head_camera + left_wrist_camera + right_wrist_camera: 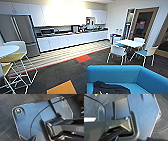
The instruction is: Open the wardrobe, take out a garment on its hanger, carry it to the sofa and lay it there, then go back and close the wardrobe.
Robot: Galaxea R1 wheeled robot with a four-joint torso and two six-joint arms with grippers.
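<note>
The black garment point(108, 88) lies crumpled on the seat of the turquoise sofa point(140, 76), at the near edge of the head view. Beyond the sofa stand white chairs point(117, 52) around a small table point(130, 43), with what looks like a kitchen counter point(72, 33) along the far wall. Whether either tool is clenched or released, I cannot tell.

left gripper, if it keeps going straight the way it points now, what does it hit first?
Most likely the dark carpet floor. The left wrist view looks down past the robot's own plate onto carpet, with nothing else visible in that line. The fingers are hard to make out and depth is unclear, so this is a guess.
</note>
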